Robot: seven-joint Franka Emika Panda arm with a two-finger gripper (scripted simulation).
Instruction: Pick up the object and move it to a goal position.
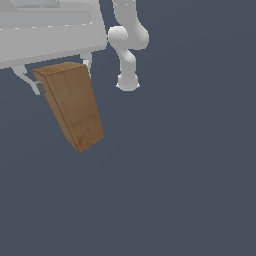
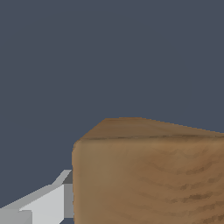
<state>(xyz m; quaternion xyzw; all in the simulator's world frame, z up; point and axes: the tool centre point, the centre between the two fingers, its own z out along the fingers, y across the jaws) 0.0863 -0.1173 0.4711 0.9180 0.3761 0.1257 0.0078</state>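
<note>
The biggest thing I saw was the flat dark grey-blue floor point(image 1: 190, 190) that filled the space behind everything. Next in size was my white robot arm point(image 1: 127, 47). Its round joints stood toward the top of the exterior view, and its wide pale hand part reached across the top corner on the exterior view's left.

Then came the brown wood-grain block point(image 1: 70, 105), taller than it was wide. It hung tilted under my hand part, with its top end up between my fingers and its lower end slanting toward the exterior view's right. In the wrist view the block point(image 2: 148, 175) sat very close and filled a big corner.

Smallest was my white tool point(image 1: 62, 75). Its two thin fingers point(image 1: 37, 87) pressed on the top of the block from both sides, so the tool was pinching the block. One grey finger point(image 2: 43, 205) showed right beside the block in the wrist view.
</note>
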